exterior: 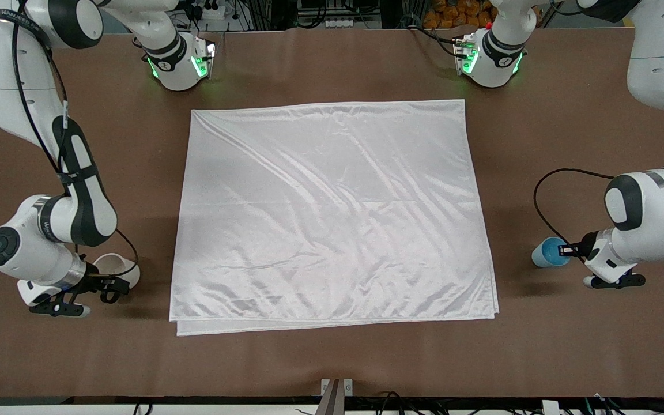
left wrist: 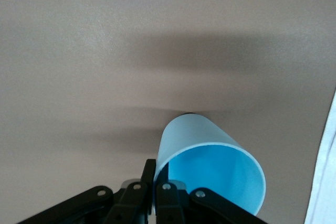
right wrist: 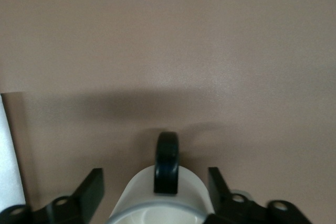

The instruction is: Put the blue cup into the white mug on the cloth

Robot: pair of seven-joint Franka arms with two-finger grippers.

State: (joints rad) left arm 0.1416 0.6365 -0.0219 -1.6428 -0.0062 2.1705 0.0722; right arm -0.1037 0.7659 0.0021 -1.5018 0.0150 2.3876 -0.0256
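Observation:
The blue cup [exterior: 547,252] is on the brown table beside the cloth [exterior: 332,213], toward the left arm's end. My left gripper [exterior: 567,250] is shut on its wall at the rim, one finger inside and one outside, as the left wrist view shows for the gripper [left wrist: 156,169] and cup [left wrist: 210,171]. The white mug [exterior: 114,266] stands on the table beside the cloth, toward the right arm's end. My right gripper [exterior: 107,282] is open around it. In the right wrist view the gripper [right wrist: 156,182] has a finger on each side of the mug [right wrist: 136,195], clear of its wall. Its black handle [right wrist: 167,161] points away from the gripper.
The cloth lies flat in the middle of the table, and nothing stands on it. Its edge shows in the left wrist view [left wrist: 328,171] and in the right wrist view [right wrist: 8,145]. Both arm bases stand along the edge farthest from the front camera.

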